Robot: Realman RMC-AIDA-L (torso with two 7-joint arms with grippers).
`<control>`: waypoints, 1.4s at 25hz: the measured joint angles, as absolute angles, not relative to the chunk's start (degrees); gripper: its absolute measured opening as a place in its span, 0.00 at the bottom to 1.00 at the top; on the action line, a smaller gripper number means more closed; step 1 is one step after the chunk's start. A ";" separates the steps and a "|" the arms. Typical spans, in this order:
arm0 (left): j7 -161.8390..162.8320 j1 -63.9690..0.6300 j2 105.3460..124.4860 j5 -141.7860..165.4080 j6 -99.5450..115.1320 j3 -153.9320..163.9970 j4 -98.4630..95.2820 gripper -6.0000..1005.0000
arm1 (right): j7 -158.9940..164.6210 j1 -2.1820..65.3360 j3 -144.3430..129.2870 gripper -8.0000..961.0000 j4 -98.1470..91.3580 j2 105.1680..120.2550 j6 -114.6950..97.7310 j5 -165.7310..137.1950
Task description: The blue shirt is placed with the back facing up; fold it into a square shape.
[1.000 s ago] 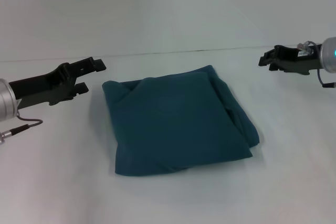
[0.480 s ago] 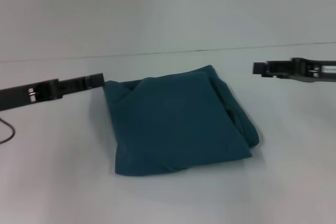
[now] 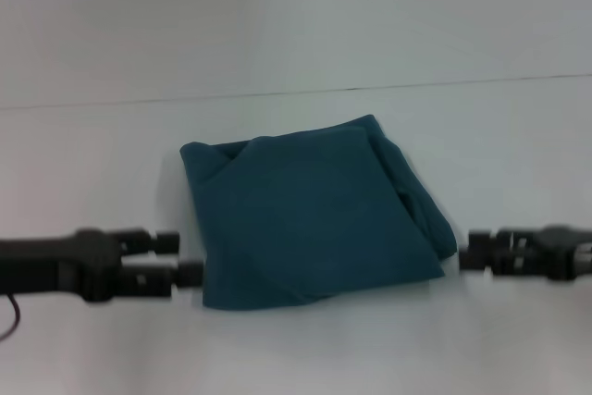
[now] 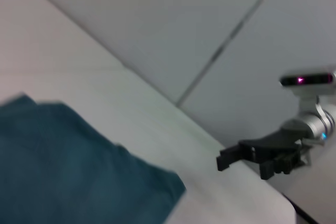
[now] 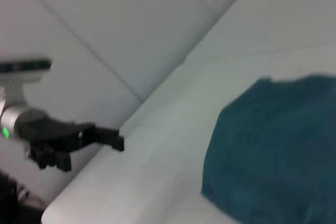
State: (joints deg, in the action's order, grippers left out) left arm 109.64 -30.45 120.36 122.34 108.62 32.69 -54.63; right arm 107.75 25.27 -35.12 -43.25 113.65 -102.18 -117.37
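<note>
The blue shirt [image 3: 314, 219] lies folded into a rough square in the middle of the white table, plain side up, with rumpled folds along its right edge. My left gripper [image 3: 180, 258] is held up beside the shirt's near left corner, open and empty. Just off the near right corner sits my right gripper [image 3: 465, 253], also open and holding nothing. The left wrist view shows the shirt [image 4: 79, 171] and the right gripper [image 4: 244, 167] beyond it. In the right wrist view the shirt [image 5: 273, 145] lies in front of the left gripper [image 5: 94, 153].
The white table [image 3: 305, 349] spreads on all sides of the shirt. A pale wall [image 3: 296, 16] rises behind its far edge. No other objects are in view.
Both arms have swung from the shirt's far corners toward the front. The grippers now sit beside its near corners. The shirt has not moved.
</note>
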 joint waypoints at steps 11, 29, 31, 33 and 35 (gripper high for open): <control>107.05 -31.14 121.36 124.86 109.34 39.01 -54.40 0.93 | 106.49 27.58 -37.89 0.85 -42.77 114.59 -103.61 -123.93; 107.66 -30.48 123.24 125.10 108.07 41.51 -53.44 0.93 | 107.28 32.66 -39.18 0.85 -38.82 116.17 -102.00 -127.12; 106.33 -30.40 123.30 125.23 107.61 41.96 -53.48 0.93 | 107.30 32.68 -39.20 0.85 -38.78 115.99 -102.09 -127.14; 105.93 -30.64 123.31 125.39 106.54 42.00 -53.49 0.93 | 107.31 32.69 -39.53 0.85 -38.72 115.92 -102.11 -127.18; 106.34 -30.96 123.35 125.49 105.08 42.23 -53.52 0.93 | 107.35 32.69 -39.81 0.85 -38.68 115.89 -102.08 -127.21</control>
